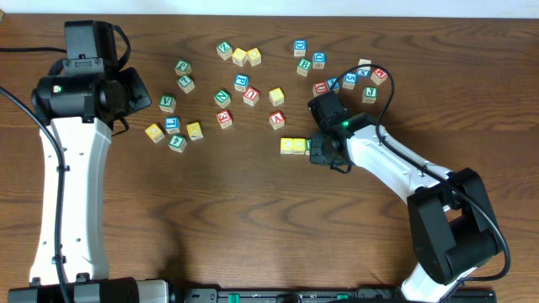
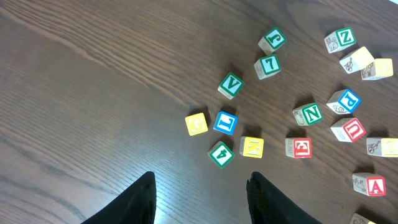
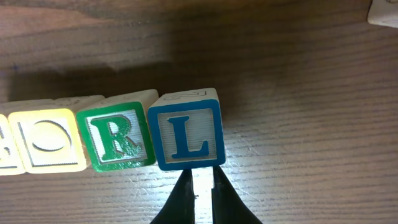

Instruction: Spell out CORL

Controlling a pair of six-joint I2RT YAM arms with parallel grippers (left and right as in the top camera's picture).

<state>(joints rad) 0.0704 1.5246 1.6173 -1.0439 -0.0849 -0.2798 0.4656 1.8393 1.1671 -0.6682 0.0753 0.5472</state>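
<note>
Right wrist view shows the blue L block (image 3: 186, 138) at the end of a row on the table (image 3: 311, 93), touching the green R block (image 3: 117, 138), with two yellow blocks (image 3: 50, 140) on the other side of the R. The right gripper (image 3: 199, 183) is right by the L block, fingers pinched almost together and holding nothing. The left gripper (image 2: 200, 182) hangs over the table with its fingers apart and empty, near some loose blocks (image 2: 225, 122).

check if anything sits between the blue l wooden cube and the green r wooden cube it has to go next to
Nothing visible does. In the right wrist view the white-faced wooden cube with the blue L sits right beside the green R wooden cube at the row's end, no block between them.
</note>
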